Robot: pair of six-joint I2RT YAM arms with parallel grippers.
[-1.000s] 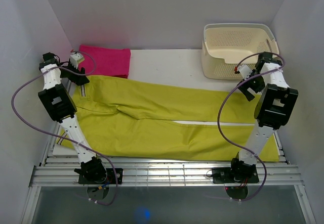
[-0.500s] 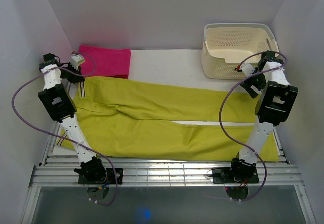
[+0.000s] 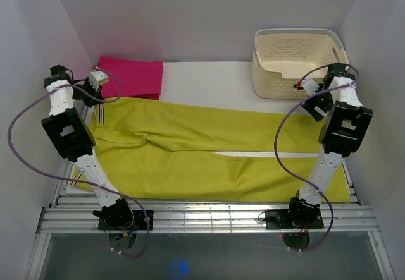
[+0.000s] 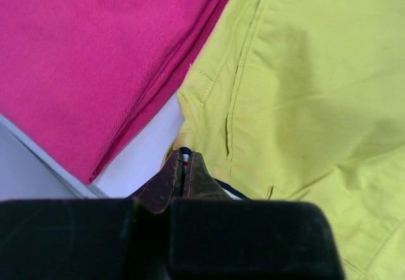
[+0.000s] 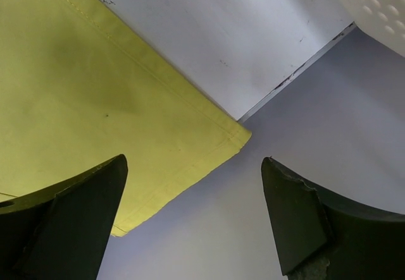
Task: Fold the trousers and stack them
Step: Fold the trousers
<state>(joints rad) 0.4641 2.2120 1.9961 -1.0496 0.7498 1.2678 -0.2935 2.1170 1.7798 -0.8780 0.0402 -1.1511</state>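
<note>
Lying flat across the white counter [image 3: 202, 81]: one pair of long yellow-green fabric trousers [image 3: 209, 147], waistband at the left, both legs running out to the right, hems by the right edge; judged light, soft and limp, sure to sag and drape when lifted, not fragile, likely to slide on the smooth surface; best held at the stitched waistband corners and hem corners, where the doubled seams give bite. Left fingers [image 4: 166, 182] clenched tight, seemingly pinching the far waistband corner; right fingers [image 5: 76, 210] spread wide, grasping nothing, hovering over the far leg's hem corner. Adjacent: one folded magenta-pink cloth [image 3: 133, 76], just beside the waistband at the far left, at risk of being snagged with it; one cream perforated plastic basket [image 3: 297, 59], far right, near the hem, crowding the right arm; purple cables [image 3: 281, 147] looping above the legs.
</note>
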